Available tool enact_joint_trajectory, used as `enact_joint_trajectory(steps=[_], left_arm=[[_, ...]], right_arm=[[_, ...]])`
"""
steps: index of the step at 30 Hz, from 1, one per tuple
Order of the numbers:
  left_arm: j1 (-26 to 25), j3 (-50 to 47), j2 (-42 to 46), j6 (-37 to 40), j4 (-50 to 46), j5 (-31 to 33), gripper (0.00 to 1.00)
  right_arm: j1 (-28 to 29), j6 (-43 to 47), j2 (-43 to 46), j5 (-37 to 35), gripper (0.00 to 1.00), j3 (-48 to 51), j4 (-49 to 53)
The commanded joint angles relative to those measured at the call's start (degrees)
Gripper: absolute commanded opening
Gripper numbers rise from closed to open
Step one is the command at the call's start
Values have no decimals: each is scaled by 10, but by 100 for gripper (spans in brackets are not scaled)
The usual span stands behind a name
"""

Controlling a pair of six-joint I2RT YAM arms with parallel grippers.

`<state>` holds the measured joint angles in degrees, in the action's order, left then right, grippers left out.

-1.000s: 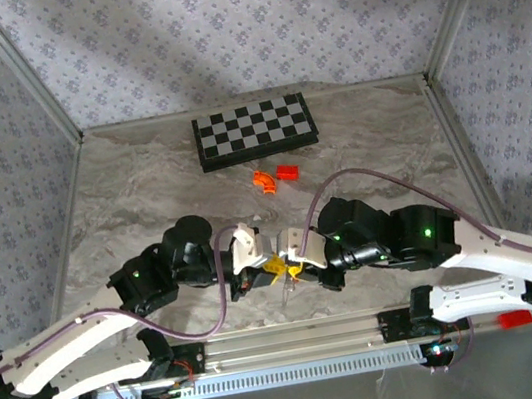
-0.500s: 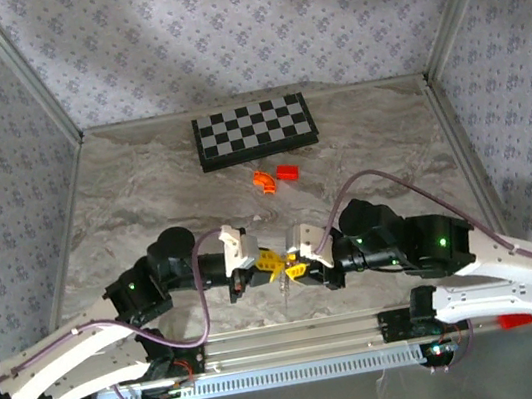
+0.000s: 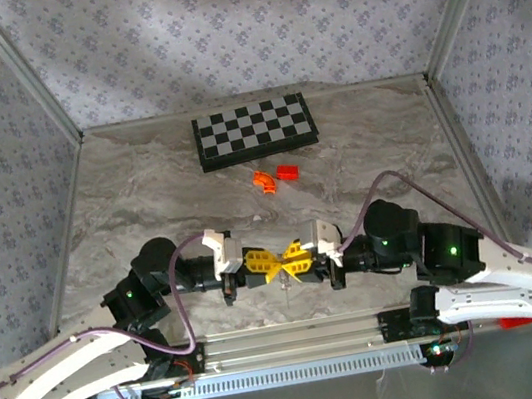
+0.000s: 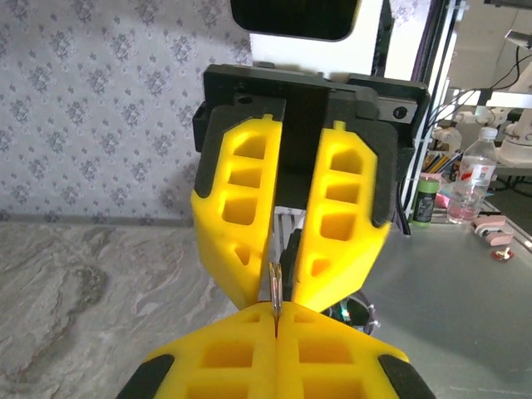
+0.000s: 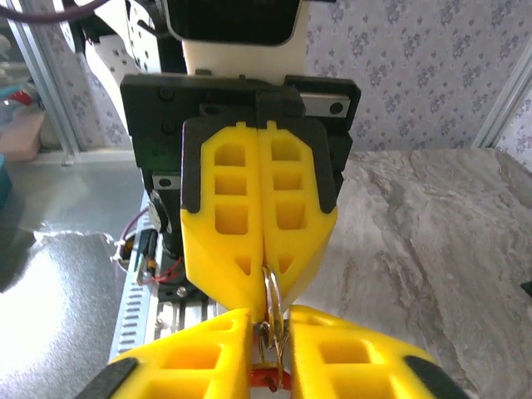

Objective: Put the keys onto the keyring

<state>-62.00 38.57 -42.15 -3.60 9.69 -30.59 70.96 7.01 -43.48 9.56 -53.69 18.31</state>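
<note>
Two grippers of mine meet tip to tip above the marbled table [image 3: 134,195], well to the near side of the checkerboard [image 3: 255,130], toward my bases. My left gripper [image 3: 268,264] is clenched. Seen from the right wrist, its yellow fingers [image 5: 229,216] lie flush against each other along their whole length. The keyring [image 5: 272,293], a thin metal ring seen nearly edge-on, comes out from between their tips. The left wrist view agrees: the ring's edge runs down into the seam between those same fingers.

My right gripper [image 3: 292,262] faces the left one head-on. Its fingers [image 4: 241,208] stand with a narrow gap between them that stays about as wide down to the tips, and the keyring sits in that gap. I cannot tell whether they pinch the ring or merely stand on either side of it.

Low in the same gap, just under the ring in the right wrist view, small silvery keys show. Whether they are threaded on the ring I cannot tell. From overhead, ring and keys are too small to make out between the fingertips.

Between the checkerboard and my grippers, close to the board's near edge, an orange curved piece [image 3: 263,181] and a red block [image 3: 288,172] lie side by side on the table. The block is on my right-arm side, and both are well apart from the grippers.
</note>
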Motion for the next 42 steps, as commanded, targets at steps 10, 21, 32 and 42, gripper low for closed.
enact_joint_trajectory(steps=[10, 21, 32, 42], left_arm=[[-2, 15, -5, 2, 15, -7, 0], [-3, 80, -27, 110, -182, 95, 21], [-5, 86, -42, 111, -192, 89, 21], [-7, 85, -55, 111, -176, 75, 19]], right_arm=[[-2, -4, 2, -25, 0, -6, 7], [4, 36, -70, -56, 0, -108, 208], [-5, 45, -97, -16, 0, -128, 223], [-9, 35, -102, -8, 0, -119, 200]])
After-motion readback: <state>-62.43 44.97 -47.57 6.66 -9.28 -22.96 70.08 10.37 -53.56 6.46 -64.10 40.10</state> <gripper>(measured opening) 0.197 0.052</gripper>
